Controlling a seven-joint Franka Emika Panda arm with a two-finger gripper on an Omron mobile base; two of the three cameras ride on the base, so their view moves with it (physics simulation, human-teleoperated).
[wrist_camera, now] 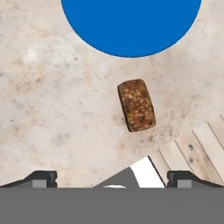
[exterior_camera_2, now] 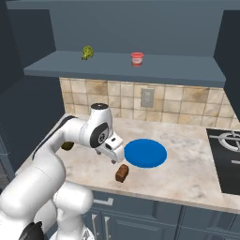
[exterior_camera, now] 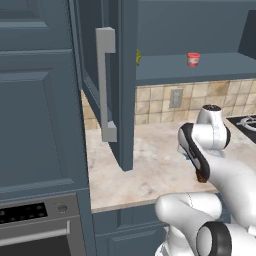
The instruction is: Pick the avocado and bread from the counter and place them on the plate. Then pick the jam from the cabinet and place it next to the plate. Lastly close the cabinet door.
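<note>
Two-finger gripper (wrist_camera: 111, 177) spread wide, empty, hovering above the small brown oblong bread (wrist_camera: 136, 105). Bread lies on the beige marbled counter (exterior_camera_2: 187, 178), just short of the flat round blue plate (exterior_camera_2: 146, 153), near the front edge. Plate is bare. Dark round avocado (exterior_camera_2: 67, 146) sits left of the plate, partly behind the arm. Small red jam jar (exterior_camera_2: 137, 58) on the open blue-grey cabinet shelf (exterior_camera_2: 122, 68) above the plate; cabinet door (exterior_camera: 107, 80) stands open.

A tan tiled backsplash (exterior_camera_2: 117, 98) carries a grey wall outlet (exterior_camera_2: 147, 97), with a black cooktop (exterior_camera_2: 229, 154) at right.
</note>
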